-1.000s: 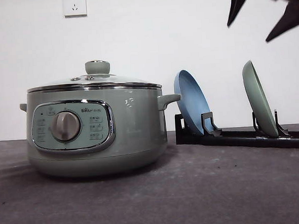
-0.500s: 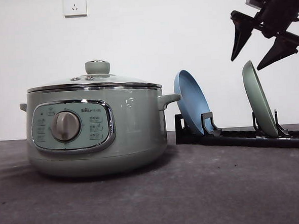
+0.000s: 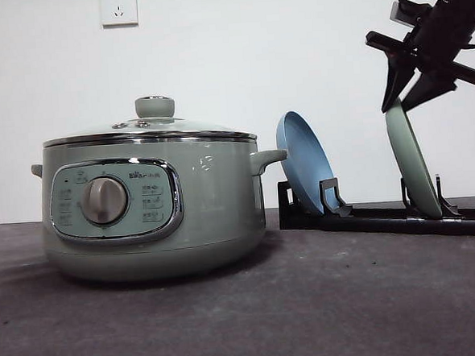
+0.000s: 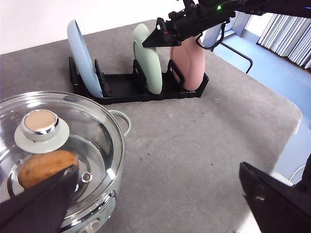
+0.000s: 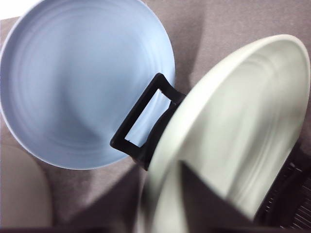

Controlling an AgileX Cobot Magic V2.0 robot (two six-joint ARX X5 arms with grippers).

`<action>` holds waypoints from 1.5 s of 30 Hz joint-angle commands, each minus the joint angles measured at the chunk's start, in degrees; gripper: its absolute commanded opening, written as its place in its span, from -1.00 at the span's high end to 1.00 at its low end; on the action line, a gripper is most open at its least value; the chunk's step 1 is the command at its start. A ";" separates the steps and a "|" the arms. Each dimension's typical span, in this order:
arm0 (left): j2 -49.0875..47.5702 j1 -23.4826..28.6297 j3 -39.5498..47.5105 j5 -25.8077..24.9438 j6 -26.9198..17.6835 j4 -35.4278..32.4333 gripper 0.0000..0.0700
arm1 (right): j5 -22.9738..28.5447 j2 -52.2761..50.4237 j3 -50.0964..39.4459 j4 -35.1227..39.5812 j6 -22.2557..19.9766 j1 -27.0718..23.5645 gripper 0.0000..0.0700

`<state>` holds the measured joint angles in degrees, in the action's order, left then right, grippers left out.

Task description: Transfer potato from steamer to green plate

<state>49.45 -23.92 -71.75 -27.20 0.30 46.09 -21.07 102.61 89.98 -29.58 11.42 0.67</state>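
Start on your left: the steamer [image 3: 152, 203] stands on the table with its glass lid [image 4: 53, 145] on, and through the glass in the left wrist view you can see the potato [image 4: 43, 168] lying inside, beside the lid knob. Your left gripper [image 4: 160, 199] hangs above the pot's near side with its jaws spread wide and nothing between them.

Moving right, the black rack [image 3: 385, 216] holds the blue plate [image 3: 305, 162] on edge, then the green plate [image 3: 411, 158] on edge in the next slot, with a pink plate [image 4: 188, 63] beyond it.

Your right gripper [image 3: 410, 91] is at the green plate's top rim, jaws astride the edge and closed on it. So the step in hand looks to be fetching the plate, not the potato.

Next, you'd likely lift the plate straight up out of its slot without knocking its neighbours, and lay it flat on the open table. The lid must come off before the potato can be reached.
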 commanded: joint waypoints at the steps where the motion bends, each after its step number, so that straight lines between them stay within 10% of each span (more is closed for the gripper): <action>1: 0.37 -0.37 -1.46 -0.31 -0.72 -0.55 -0.93 | 0.31 1.14 1.53 0.39 0.50 -0.12 1.00; 23: 0.35 -0.37 -1.46 -0.31 -0.77 -0.15 -0.93 | -8.79 -17.95 1.72 -5.96 2.24 -0.89 1.00; 29: 0.35 -0.37 -1.46 -0.31 -0.75 0.03 -0.93 | -0.44 -29.15 -2.37 -14.19 -4.29 4.76 1.00; 45: 0.35 -0.37 -1.46 -0.31 -0.75 2.58 -0.93 | 17.47 -58.37 -29.08 -26.02 -5.19 27.88 1.00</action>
<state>49.45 -23.92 -71.75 -27.18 0.30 49.12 -5.02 44.07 60.56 -56.09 6.85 27.37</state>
